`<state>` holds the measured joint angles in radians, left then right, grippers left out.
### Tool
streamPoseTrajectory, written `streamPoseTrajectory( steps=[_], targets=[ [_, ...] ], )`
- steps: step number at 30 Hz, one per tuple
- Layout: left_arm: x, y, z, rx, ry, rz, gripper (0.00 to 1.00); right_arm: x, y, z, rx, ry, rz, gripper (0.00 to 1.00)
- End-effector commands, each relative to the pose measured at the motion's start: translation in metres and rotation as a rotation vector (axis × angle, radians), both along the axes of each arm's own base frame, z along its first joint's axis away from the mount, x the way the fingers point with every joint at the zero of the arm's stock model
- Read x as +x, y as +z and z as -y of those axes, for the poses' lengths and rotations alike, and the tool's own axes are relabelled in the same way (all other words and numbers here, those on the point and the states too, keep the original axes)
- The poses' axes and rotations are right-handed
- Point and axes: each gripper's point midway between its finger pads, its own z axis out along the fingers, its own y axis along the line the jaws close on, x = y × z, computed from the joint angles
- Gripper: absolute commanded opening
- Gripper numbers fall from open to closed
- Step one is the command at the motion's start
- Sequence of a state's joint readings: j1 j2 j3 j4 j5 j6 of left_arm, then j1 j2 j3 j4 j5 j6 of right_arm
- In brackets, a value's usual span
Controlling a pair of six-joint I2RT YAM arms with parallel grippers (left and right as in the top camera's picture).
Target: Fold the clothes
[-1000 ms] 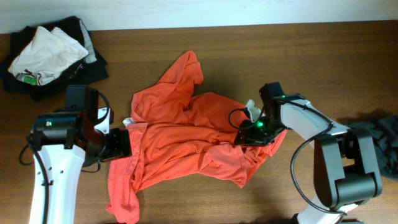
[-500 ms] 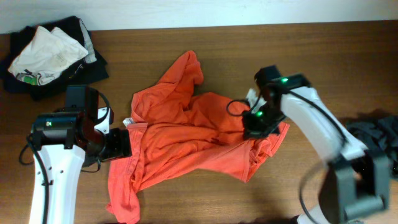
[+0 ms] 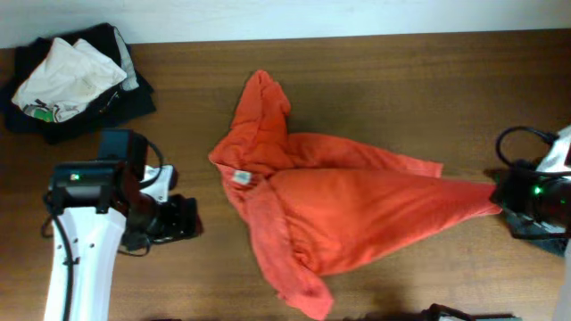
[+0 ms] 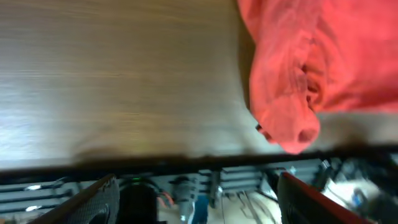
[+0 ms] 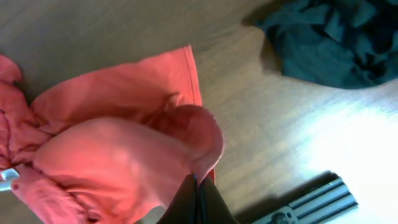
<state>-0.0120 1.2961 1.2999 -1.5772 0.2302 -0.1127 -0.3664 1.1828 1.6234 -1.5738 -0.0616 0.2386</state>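
Two arms, one garment in play. The large orange-red T-shirt (image 3: 357,209) lies on the brown wooden table (image 3: 401,98), running from the centre out to the right edge.

Right gripper (image 5: 198,186): fingers pressed together, pinching a fold of the shirt's edge. From the bunched bulk at centre the cloth narrows into a taut wedge that ends at the pinch.

Shirt shape:
- one lobe reaches toward the far side
- another trails toward the near edge
- a small white label (image 3: 239,176) shows at the left corner of the bulk

Left gripper (image 3: 186,218): fingers spread wide with nothing between them. It sits well above bare wood, left of the shirt and apart from it. In the left wrist view the shirt's near lobe sits off to the right, rounded end close to the table's near edge, not touching either finger.

Crumpled dark charcoal garment (image 5: 329,37) - the right wrist view shows it best. It lies on the table past the pinched edge, with bare wood between it and the shirt.

Far-left corner holds a pile - a cream cloth (image 3: 67,76) on top of a black garment (image 3: 134,98), well apart from the shirt.
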Motion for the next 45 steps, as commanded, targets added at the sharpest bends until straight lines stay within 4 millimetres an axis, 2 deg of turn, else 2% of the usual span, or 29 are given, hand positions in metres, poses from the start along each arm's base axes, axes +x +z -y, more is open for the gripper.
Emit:
streamPoseTrajectory(
  steps=[1, 3, 4, 6, 9, 11, 14, 15, 17, 21, 25, 27, 28, 29, 30, 31, 32, 35, 36, 37, 38, 40, 42, 43, 45],
  targets=[
    [-0.013, -0.005, 0.051, -0.192, -0.153, -0.028, 0.81, 0.004, 0.003, -0.003, 0.018, 0.042, 0.014, 0.04],
    [-0.023, -0.017, 0.073, -0.213, -0.199, -0.064, 0.8, 0.006, -0.001, -0.002, 0.026, 0.042, -0.006, 0.04],
    [-0.032, -0.03, 0.09, -0.206, -0.236, -0.088, 0.8, 0.008, -0.004, -0.002, 0.033, 0.041, -0.022, 0.04],
    [-0.042, -0.047, 0.109, -0.2, -0.261, -0.105, 0.8, 0.01, -0.008, -0.001, 0.041, 0.041, -0.04, 0.04],
    [-0.048, -0.07, 0.135, -0.179, -0.255, -0.089, 0.8, 0.011, -0.013, -0.001, 0.053, 0.04, -0.067, 0.04],
    [-0.051, -0.09, 0.141, -0.068, -0.166, -0.092, 0.8, 0.01, -0.014, -0.001, 0.056, 0.041, -0.075, 0.04],
    [-0.055, -0.109, 0.157, 0.015, -0.139, -0.094, 0.8, 0.01, -0.014, -0.001, 0.056, 0.04, -0.075, 0.04],
    [-0.055, -0.122, 0.173, 0.024, -0.14, -0.095, 0.8, 0.01, -0.014, -0.001, 0.057, 0.04, -0.076, 0.04],
    [-0.055, -0.143, 0.191, 0.033, -0.155, -0.106, 0.8, 0.009, -0.014, -0.001, 0.059, 0.041, -0.081, 0.04],
    [-0.047, -0.173, 0.206, 0.039, -0.165, -0.111, 0.78, 0.009, -0.015, -0.001, 0.059, 0.04, -0.082, 0.04],
    [-0.043, -0.176, 0.203, 0.067, -0.161, -0.091, 0.72, 0.009, -0.014, -0.005, 0.077, 0.048, -0.078, 0.04],
    [-0.042, -0.176, 0.203, 0.066, -0.162, -0.09, 0.62, 0.008, -0.015, -0.005, 0.078, 0.048, -0.083, 0.04],
    [-0.042, -0.176, 0.202, 0.067, -0.162, -0.09, 0.52, 0.007, -0.015, -0.006, 0.081, 0.048, -0.088, 0.04],
    [-0.041, -0.177, 0.201, 0.076, -0.161, -0.081, 0.18, 0.005, -0.016, -0.006, 0.084, 0.047, -0.096, 0.04],
    [-0.04, -0.177, 0.2, 0.082, -0.16, -0.077, 0.08, 0.004, -0.016, -0.007, 0.085, 0.047, -0.099, 0.04],
    [-0.04, -0.177, 0.199, 0.089, -0.16, -0.075, 0.01, 0.004, -0.016, -0.007, 0.086, 0.047, -0.102, 0.04],
    [-0.04, -0.177, 0.198, 0.092, -0.16, -0.077, 0.01, 0.003, -0.017, -0.007, 0.087, 0.047, -0.103, 0.04],
    [-0.042, -0.177, 0.183, 0.156, -0.152, -0.089, 0.01, 0.003, -0.017, -0.007, 0.088, 0.047, -0.106, 0.04],
    [-0.04, -0.174, 0.168, 0.221, -0.136, -0.089, 0.01, 0.003, -0.017, -0.007, 0.088, 0.047, -0.106, 0.04],
    [-0.03, -0.157, 0.132, 0.36, -0.089, -0.084, 0.01, 0.003, -0.017, -0.007, 0.089, 0.047, -0.107, 0.04],
    [-0.021, -0.139, 0.107, 0.446, -0.049, -0.075, 0.01, 0.003, -0.017, -0.007, 0.089, 0.047, -0.107, 0.04],
    [-0.001, -0.103, 0.061, 0.561, 0.047, -0.025, 0.01, 0.003, -0.017, -0.007, 0.089, 0.047, -0.107, 0.04],
    [0.014, -0.079, 0.03, 0.583, 0.158, 0.025, 0.01, 0.002, -0.017, -0.007, 0.089, 0.047, -0.107, 0.04],
    [0.022, -0.067, 0.009, 0.549, 0.215, 0.044, 0.09, 0.002, -0.017, -0.007, 0.089, 0.047, -0.107, 0.04],
    [0.025, -0.06, -0.01, 0.534, 0.256, 0.046, 0.25, 0.002, -0.017, -0.007, 0.089, 0.047, -0.107, 0.04]
  ],
)
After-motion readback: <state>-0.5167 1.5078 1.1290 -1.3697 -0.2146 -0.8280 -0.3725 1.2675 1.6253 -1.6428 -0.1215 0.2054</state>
